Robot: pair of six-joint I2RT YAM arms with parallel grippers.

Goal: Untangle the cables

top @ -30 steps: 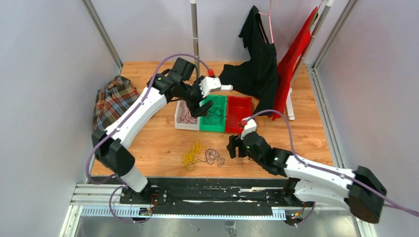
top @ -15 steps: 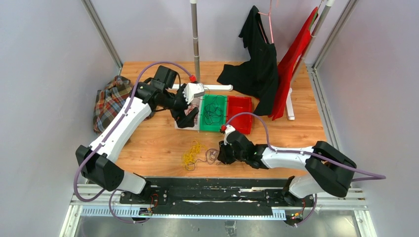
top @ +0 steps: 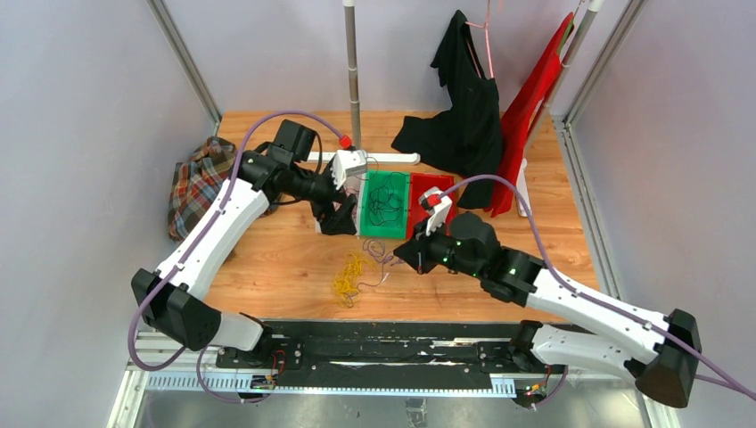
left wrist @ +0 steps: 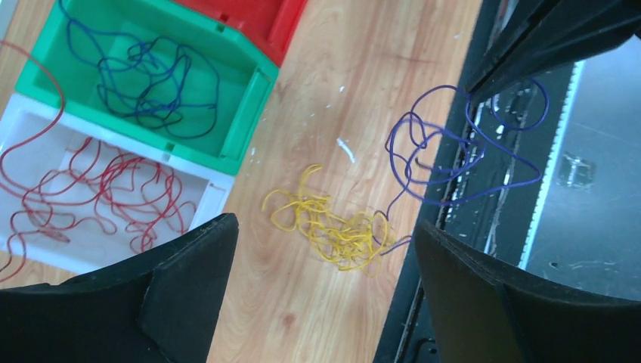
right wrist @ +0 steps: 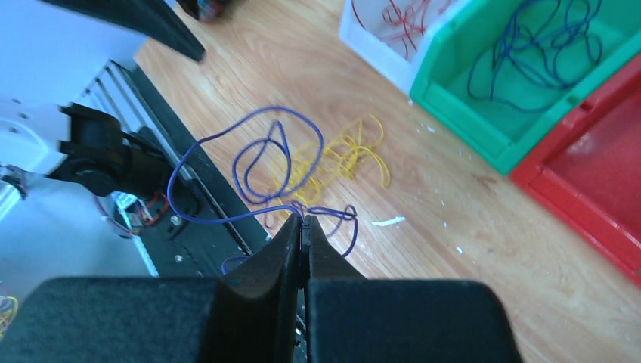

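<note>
Here, one blue-purple cable (right wrist: 266,108) hung in loose loops above the desk (top: 285,267), pinched at a single point by the right end effector (right wrist: 304,223), whose two fingers were pressed fully together on the thin strand. From that pinch the loops spread out in the air, and in the left wrist view the strand's lower end ran down to the edge of the yellow bunch (right wrist: 344,155), which lay flat on the wood near the front edge of the desk. Whether the two were hooked together or only touching could not be told.

Behind the yellow bunch stood three bins side by side. The green bin (left wrist: 251,106) in the middle held a dark blue cable (left wrist: 143,79) in a loose tangle. The white bin (left wrist: 214,190) to its left held red cables (left wrist: 98,189), and one red strand arched up over that bin's rim. The red bin (right wrist: 597,174) sat touching the green one on its right.

The left end effector (left wrist: 323,225) hovered over the white bin with its fingers spread wide and nothing between them.

Farther out, a plaid cloth (top: 201,183) lay at the desk's left edge, while a black garment (top: 459,116) and a red garment (top: 535,98) hung at the back right.
</note>
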